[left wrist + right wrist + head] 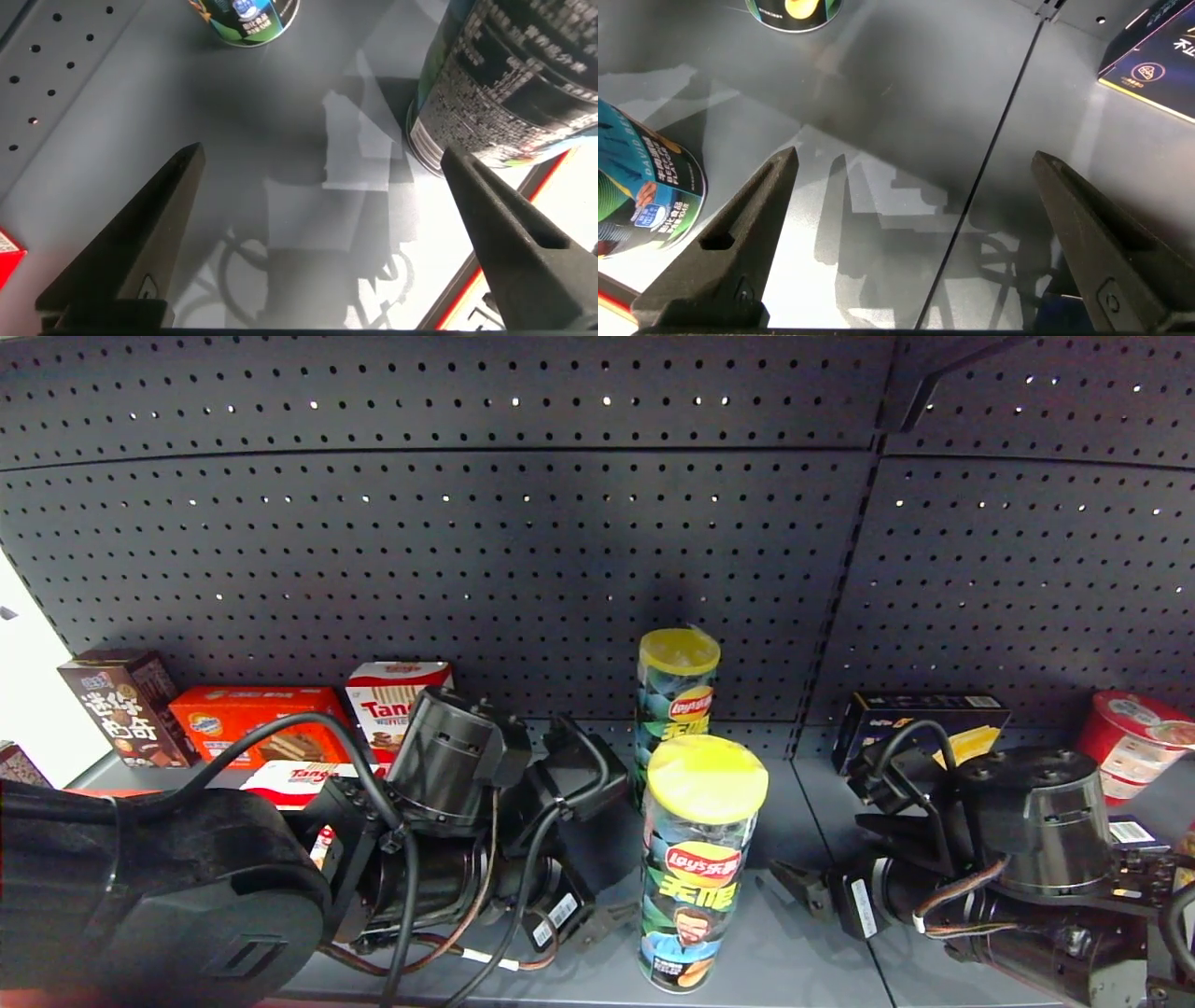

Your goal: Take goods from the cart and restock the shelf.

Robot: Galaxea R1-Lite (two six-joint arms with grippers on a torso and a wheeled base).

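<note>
Two tall chip cans with yellow lids stand on the grey shelf, one behind the other. The front can is between my two grippers, and the back can stands near the pegboard. My left gripper lies low on the shelf just left of the front can, open and holding nothing. The front can stands just beyond one finger; the back can is farther off. My right gripper rests right of the front can, open and holding nothing, with the front can beside one finger.
Snack boxes line the shelf's left part: a brown box, an orange box and red-and-white wafer boxes. A black box and a red bowl stand at the right. The pegboard wall closes the back.
</note>
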